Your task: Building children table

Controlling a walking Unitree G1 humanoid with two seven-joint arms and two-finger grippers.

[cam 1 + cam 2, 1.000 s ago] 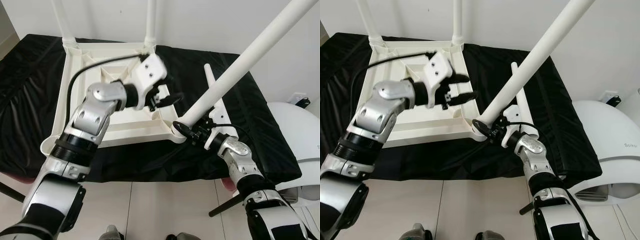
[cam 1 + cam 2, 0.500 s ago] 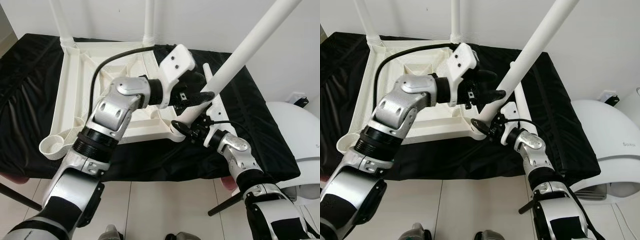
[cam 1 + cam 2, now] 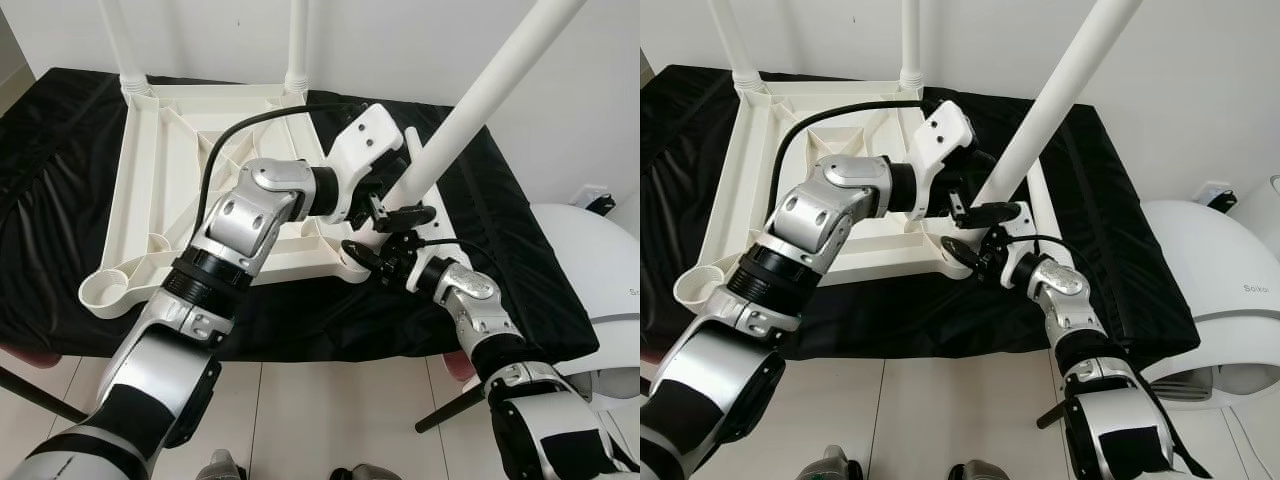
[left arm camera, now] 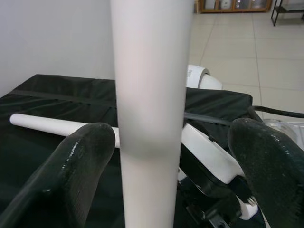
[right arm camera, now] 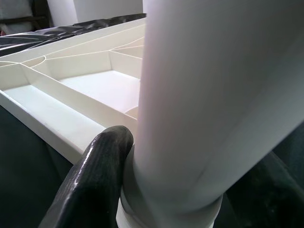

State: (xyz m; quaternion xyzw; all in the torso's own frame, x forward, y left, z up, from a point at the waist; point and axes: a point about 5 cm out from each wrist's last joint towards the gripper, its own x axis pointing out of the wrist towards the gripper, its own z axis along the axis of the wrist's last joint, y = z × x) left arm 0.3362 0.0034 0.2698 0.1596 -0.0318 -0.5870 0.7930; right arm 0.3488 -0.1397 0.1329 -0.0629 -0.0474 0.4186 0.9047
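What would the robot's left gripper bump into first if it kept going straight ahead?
Probably the slanted white table leg. The left gripper has its open fingers on either side of that leg, which stands right between them. Behind it lies another white leg on the black cloth.

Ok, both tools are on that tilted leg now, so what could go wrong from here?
1. The long white tubular leg leans steeply out of the corner socket of the upturned white plastic tabletop; forced in crooked, it may jam.
2. The left tool straddles the leg with its fingers open, so it steadies little yet.
3. The right tool alone clamps the leg's base; the leg's long overhang could twist it loose.
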